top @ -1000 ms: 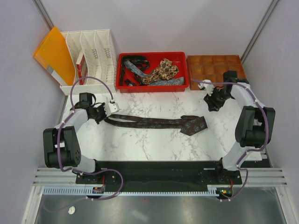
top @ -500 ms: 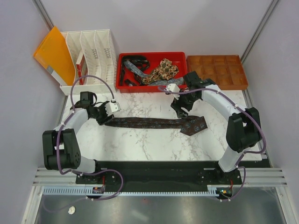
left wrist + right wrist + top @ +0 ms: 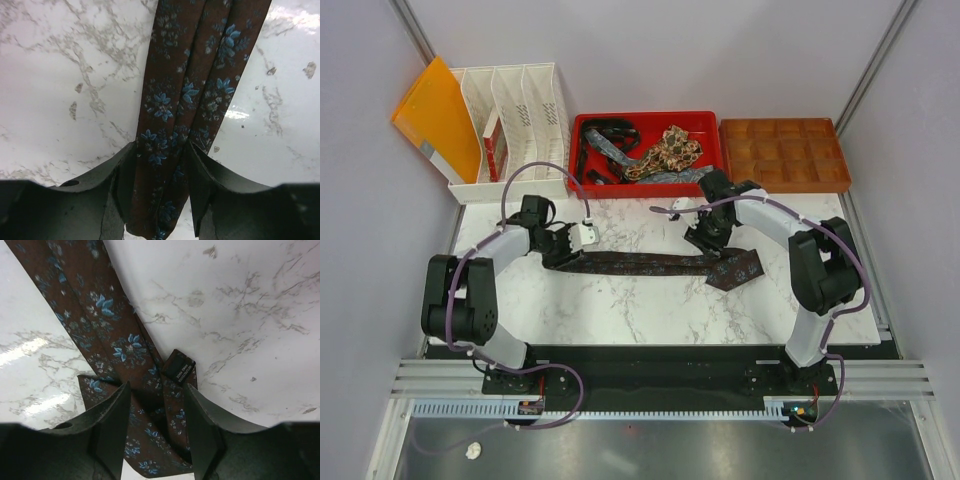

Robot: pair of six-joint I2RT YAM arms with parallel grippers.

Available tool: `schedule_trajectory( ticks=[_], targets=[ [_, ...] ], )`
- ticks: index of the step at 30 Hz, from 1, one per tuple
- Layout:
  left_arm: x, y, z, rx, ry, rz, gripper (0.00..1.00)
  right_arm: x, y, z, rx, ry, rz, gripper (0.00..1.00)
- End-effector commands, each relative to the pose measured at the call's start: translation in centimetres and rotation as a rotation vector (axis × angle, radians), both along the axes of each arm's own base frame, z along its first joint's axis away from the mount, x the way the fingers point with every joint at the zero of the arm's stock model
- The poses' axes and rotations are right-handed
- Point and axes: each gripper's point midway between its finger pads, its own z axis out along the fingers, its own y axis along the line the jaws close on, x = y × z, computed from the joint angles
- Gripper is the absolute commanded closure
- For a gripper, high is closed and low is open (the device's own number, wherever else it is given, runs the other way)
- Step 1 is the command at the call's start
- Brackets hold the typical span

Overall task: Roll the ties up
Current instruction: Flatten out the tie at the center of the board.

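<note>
A dark brown tie with blue flowers [image 3: 650,263] lies left to right across the marble table. My left gripper [image 3: 560,250] is open and straddles its folded narrow end; in the left wrist view [image 3: 159,155] the tie [image 3: 185,95] fills the gap between the fingers. My right gripper [image 3: 706,240] is open and low over the wide end [image 3: 735,270]; in the right wrist view [image 3: 156,395] the folded wide end [image 3: 125,355] with its black label [image 3: 180,370] lies between the fingers. Several more ties [image 3: 665,152] lie heaped in a red bin [image 3: 645,185].
A brown compartment tray [image 3: 785,152] stands at the back right. A white file rack [image 3: 515,120] and an orange folder [image 3: 435,115] stand at the back left. Purple cables [image 3: 535,172] loop over both arms.
My right arm has swung from beside the brown tray leftward and down to the tie's wide end. My left gripper has shifted right along the narrow end, which now lies more bunched.
</note>
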Motion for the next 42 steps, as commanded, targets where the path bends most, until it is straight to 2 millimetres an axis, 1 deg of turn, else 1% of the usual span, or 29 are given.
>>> schedule_trajectory(
  ticks=[1,3,7,9,11,13,14,16,17,19,20,22,24,25,26,27,28,29,30,31,32,33,34,36,37,39,40,41,42],
  targets=[
    [0.9,1.4,-1.2,0.070,0.002,0.019,0.50,-1.9,-3.1,-1.9,-0.148,0.030,0.073,0.50],
    [0.8,1.8,-1.4,0.078,0.011,0.033,0.54,-2.1,-4.3,-2.0,-0.203,0.021,0.105,0.54],
    [0.7,2.3,-1.9,0.097,0.024,0.046,0.59,-3.1,-6.4,-1.2,-0.268,0.022,0.151,0.61],
    [0.7,2.6,-2.3,0.111,0.031,0.054,0.62,-3.1,-7.5,-0.9,-0.282,0.020,0.177,0.63],
    [0.6,3.0,-2.7,0.127,0.042,0.060,0.66,-2.7,-9.6,-0.1,-0.319,0.019,0.156,0.64],
    [0.7,3.2,-2.9,0.135,0.047,0.068,0.68,-2.4,-11.2,0.4,-0.341,0.022,0.160,0.64],
    [0.8,3.5,-2.9,0.138,0.048,0.076,0.69,-2.1,-12.6,0.6,-0.353,0.030,0.136,0.64],
    [0.8,3.7,-3.1,0.143,0.052,0.079,0.70,-1.9,-14.4,0.7,-0.373,0.032,0.155,0.64],
    [0.9,3.8,-3.0,0.147,0.048,0.080,0.71,-1.8,-16.1,0.8,-0.391,0.038,0.132,0.64],
    [0.8,4.0,-3.0,0.148,0.047,0.082,0.72,-1.6,-17.8,0.6,-0.413,0.047,0.153,0.64],
    [0.8,4.0,-2.9,0.146,0.044,0.080,0.72,-1.7,-19.2,0.6,-0.426,0.058,0.132,0.65],
    [0.9,3.9,-2.4,0.137,0.032,0.081,0.72,-1.6,-21.2,0.3,-0.440,0.075,0.121,0.66],
    [0.8,3.4,-1.4,0.112,0.016,0.074,0.72,-0.8,-21.8,0.7,-0.426,0.065,0.094,0.66],
    [0.6,3.2,-1.1,0.099,0.019,0.075,0.71,-1.0,-22.6,1.0,-0.404,0.079,0.058,0.65],
    [0.4,2.9,-0.7,0.079,0.018,0.068,0.71,-0.8,-22.5,1.4,-0.378,0.079,0.035,0.62],
    [0.5,2.6,0.3,0.064,-0.005,0.067,0.69,0.3,-22.0,2.4,-0.330,0.049,0.020,0.59],
    [0.1,2.4,0.7,0.051,0.005,0.064,0.67,-0.1,-21.6,3.0,-0.283,0.072,0.008,0.57],
    [-0.1,1.9,1.4,0.022,-0.002,0.054,0.61,0.0,-21.2,3.6,-0.249,0.065,-0.008,0.48],
    [-0.2,1.7,1.8,0.009,-0.004,0.049,0.58,0.6,-20.7,4.8,-0.222,0.033,-0.010,0.45],
    [-0.2,1.4,2.8,-0.004,-0.022,0.040,0.55,0.3,-19.5,5.3,-0.155,0.035,0.004,0.42],
    [-0.6,1.1,3.0,-0.024,-0.012,0.031,0.48,0.5,-19.0,5.8,-0.129,0.017,0.007,0.34],
    [-0.8,0.9,3.3,-0.032,-0.009,0.026,0.44,0.3,-18.4,6.4,-0.095,0.005,0.011,0.30],
    [-0.6,0.6,3.8,-0.046,-0.016,0.013,0.38,0.1,-17.2,6.4,-0.058,0.007,0.032,0.27],
    [-0.6,0.4,3.9,-0.056,0.000,0.008,0.34,-0.4,-16.2,5.6,-0.055,0.037,0.024,0.23],
    [-0.3,0.1,4.0,-0.067,0.012,0.004,0.25,-0.6,-15.4,5.4,-0.046,0.047,0.034,0.22],
    [-0.4,0.0,3.7,-0.068,0.038,-0.007,0.23,-0.8,-15.1,4.4,-0.029,0.059,0.007,0.18],
    [0.0,-0.1,3.6,-0.056,0.031,-0.022,0.18,-0.7,-14.1,4.0,-0.035,0.052,0.031,0.18],
    [0.1,-0.2,2.8,-0.047,0.048,-0.033,0.16,-1.2,-13.8,3.0,-0.039,0.069,0.031,0.17],
    [0.2,-0.3,2.5,-0.037,0.055,-0.042,0.14,-0.6,-13.4,2.5,-0.041,0.043,0.026,0.17]
  ],
)
